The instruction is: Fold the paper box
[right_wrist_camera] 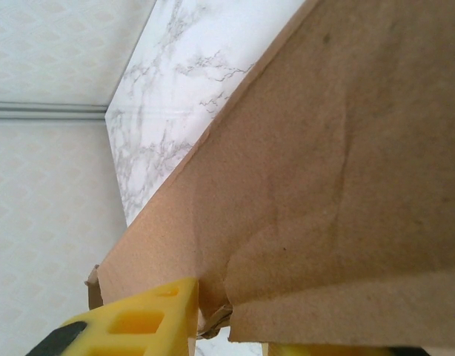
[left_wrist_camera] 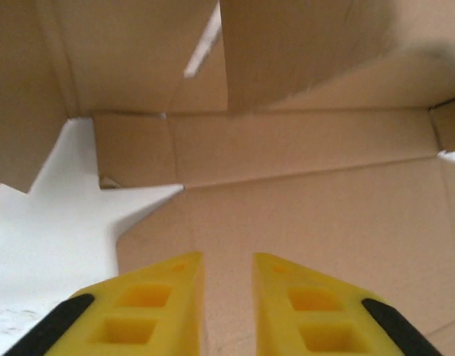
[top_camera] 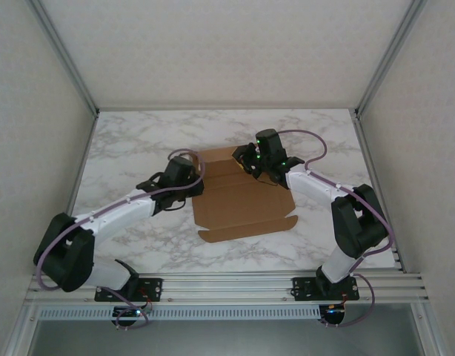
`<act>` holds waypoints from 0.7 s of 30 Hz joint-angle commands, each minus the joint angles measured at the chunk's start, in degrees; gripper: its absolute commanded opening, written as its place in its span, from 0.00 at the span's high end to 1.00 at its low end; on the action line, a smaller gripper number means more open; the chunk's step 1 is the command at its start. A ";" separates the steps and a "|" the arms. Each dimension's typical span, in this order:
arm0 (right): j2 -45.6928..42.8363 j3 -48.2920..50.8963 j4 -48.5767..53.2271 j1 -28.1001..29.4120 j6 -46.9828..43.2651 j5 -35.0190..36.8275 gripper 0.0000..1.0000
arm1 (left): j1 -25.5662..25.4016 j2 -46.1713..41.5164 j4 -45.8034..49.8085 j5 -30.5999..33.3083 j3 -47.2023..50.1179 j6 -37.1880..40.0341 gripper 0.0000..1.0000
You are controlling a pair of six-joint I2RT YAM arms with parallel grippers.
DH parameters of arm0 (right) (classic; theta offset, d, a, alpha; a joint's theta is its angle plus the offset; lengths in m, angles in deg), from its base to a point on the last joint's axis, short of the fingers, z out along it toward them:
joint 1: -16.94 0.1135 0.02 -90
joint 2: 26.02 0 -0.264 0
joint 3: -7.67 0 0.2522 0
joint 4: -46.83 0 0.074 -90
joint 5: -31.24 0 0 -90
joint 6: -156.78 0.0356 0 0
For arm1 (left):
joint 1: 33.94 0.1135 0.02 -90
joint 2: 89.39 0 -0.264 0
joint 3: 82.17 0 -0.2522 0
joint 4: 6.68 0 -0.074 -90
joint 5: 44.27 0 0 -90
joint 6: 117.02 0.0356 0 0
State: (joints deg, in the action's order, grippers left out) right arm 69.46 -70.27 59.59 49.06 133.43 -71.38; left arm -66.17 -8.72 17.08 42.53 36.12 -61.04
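Observation:
The paper box [top_camera: 242, 202] is a brown cardboard sheet lying mid-table, its back flaps partly raised. My left gripper [top_camera: 189, 178] is at the sheet's left edge. In the left wrist view its yellow fingers [left_wrist_camera: 168, 297] stand a little apart over the flat brown panel [left_wrist_camera: 324, 222], nothing between them, with upright flaps [left_wrist_camera: 287, 141] ahead. My right gripper [top_camera: 248, 159] is at the box's back right corner. In the right wrist view a raised flap [right_wrist_camera: 324, 185] runs between the jaws of that gripper [right_wrist_camera: 261, 326]. One yellow finger [right_wrist_camera: 138, 326] shows; the other is mostly hidden under the cardboard.
The white marble table [top_camera: 131, 148] is bordered by an aluminium frame, with grey walls close on three sides. A metal rail [top_camera: 227, 285] at the near edge carries both arm bases. Bare marble lies left, right and behind the box.

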 commanded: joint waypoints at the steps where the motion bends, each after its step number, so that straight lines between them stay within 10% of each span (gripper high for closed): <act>1: 1.02 -0.77 1.46 -0.19 -1.16 1.67 0.73 | -1.33 3.03 -1.14 0.57 -2.21 0.97 0.83; 21: 0.05 -1.36 3.59 -0.16 -2.52 1.29 0.73 | 8.12 10.88 -3.77 3.83 -3.69 0.42 0.88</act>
State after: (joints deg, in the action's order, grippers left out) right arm 69.46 -70.27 60.07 49.06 131.92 -70.83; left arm -59.39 0.35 14.70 46.35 32.84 -60.23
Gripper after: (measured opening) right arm 0.270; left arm 0.108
